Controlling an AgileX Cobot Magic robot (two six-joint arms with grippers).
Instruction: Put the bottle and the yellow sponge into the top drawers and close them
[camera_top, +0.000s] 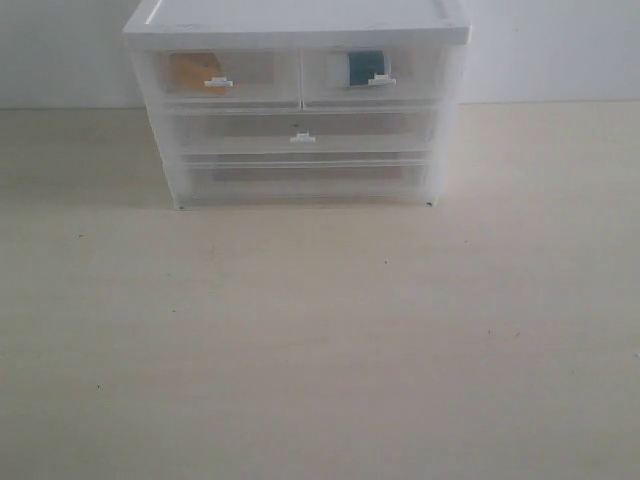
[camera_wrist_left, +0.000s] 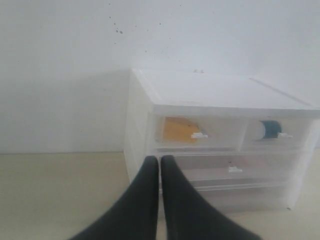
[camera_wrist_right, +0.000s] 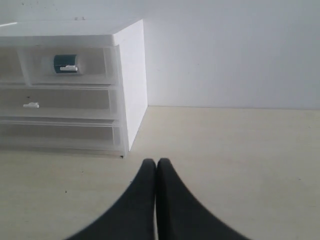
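The white cabinet (camera_top: 297, 22) stands at the back of the table. Both top drawers are pushed in. The yellow sponge (camera_top: 193, 70) shows through the left top drawer (camera_top: 255, 72), and the bottle (camera_top: 364, 67) with its teal label lies in the right top drawer (camera_top: 415, 70). The left wrist view shows the sponge (camera_wrist_left: 179, 130) and bottle (camera_wrist_left: 267, 129) behind the drawer fronts. My left gripper (camera_wrist_left: 159, 159) is shut and empty, back from the cabinet. My right gripper (camera_wrist_right: 156, 162) is shut and empty over bare table, well back from the cabinet. Neither gripper appears in the exterior view.
Two full-width drawers (camera_top: 303, 128) sit shut below the top pair. A white wall (camera_wrist_left: 60, 75) rises behind the cabinet. The beige table (camera_top: 320, 340) stretches in front of it.
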